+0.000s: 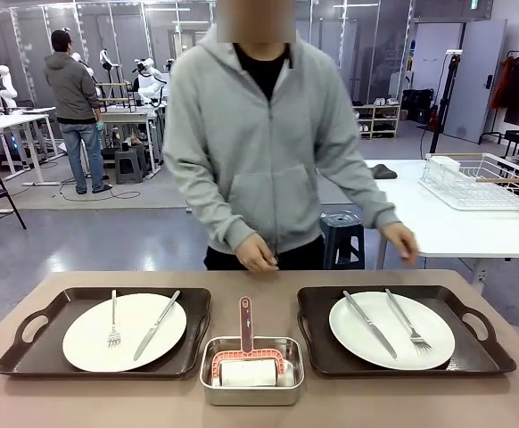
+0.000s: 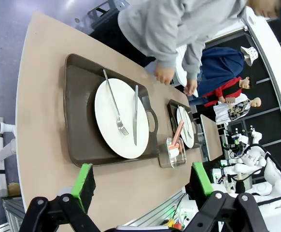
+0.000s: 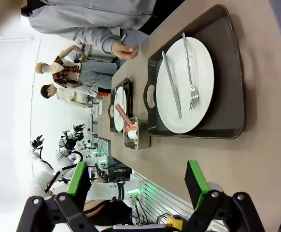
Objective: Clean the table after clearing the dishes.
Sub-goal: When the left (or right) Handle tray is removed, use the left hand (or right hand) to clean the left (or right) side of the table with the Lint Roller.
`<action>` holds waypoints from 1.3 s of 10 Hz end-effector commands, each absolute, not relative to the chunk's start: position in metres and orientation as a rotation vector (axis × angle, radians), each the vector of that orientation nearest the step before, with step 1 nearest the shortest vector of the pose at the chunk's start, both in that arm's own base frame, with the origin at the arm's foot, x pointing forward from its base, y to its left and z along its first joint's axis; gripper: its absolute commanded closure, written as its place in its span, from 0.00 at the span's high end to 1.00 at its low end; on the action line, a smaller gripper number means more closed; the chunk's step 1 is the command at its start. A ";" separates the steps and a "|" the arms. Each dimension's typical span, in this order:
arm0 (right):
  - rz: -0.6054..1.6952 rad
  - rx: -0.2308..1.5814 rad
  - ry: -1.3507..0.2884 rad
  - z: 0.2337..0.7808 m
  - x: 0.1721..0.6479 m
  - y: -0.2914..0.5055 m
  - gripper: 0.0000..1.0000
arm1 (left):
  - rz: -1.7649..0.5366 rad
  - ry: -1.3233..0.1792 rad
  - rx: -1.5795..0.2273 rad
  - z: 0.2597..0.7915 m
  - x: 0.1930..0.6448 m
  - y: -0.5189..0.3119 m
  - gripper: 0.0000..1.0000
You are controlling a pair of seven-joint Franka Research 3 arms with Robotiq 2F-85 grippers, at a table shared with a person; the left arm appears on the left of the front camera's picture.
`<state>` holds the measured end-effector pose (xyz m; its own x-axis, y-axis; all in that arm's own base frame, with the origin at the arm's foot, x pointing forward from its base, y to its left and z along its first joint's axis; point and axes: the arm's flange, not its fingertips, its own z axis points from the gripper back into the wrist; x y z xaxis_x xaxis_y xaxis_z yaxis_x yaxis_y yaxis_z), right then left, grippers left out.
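On the brownish table stand two dark brown trays. The left tray holds a white plate with a fork and knife. The right tray holds a white plate with a knife and fork. In the left wrist view my left gripper hangs open above the table's near edge, short of the left tray. My right gripper is open too, above the near edge before the right tray.
Between the trays sits a small steel pan holding a red-handled roller. A person in a grey hoodie stands at the far side, both hands near the far edge. A white table with a wire rack stands behind on the right.
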<state>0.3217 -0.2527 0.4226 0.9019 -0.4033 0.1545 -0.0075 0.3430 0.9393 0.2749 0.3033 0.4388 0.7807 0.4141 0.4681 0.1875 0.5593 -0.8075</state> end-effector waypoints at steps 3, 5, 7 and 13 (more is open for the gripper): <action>-0.260 1.206 -0.398 0.424 0.319 -0.253 1.00 | 0.144 -0.689 -0.991 0.440 0.273 0.304 1.00; -0.260 1.206 -0.398 0.424 0.319 -0.253 1.00 | 0.144 -0.689 -0.991 0.440 0.273 0.304 1.00; -0.260 1.206 -0.398 0.424 0.319 -0.253 1.00 | 0.144 -0.689 -0.991 0.440 0.273 0.304 1.00; -0.260 1.206 -0.398 0.424 0.319 -0.253 1.00 | 0.144 -0.689 -0.991 0.440 0.273 0.304 1.00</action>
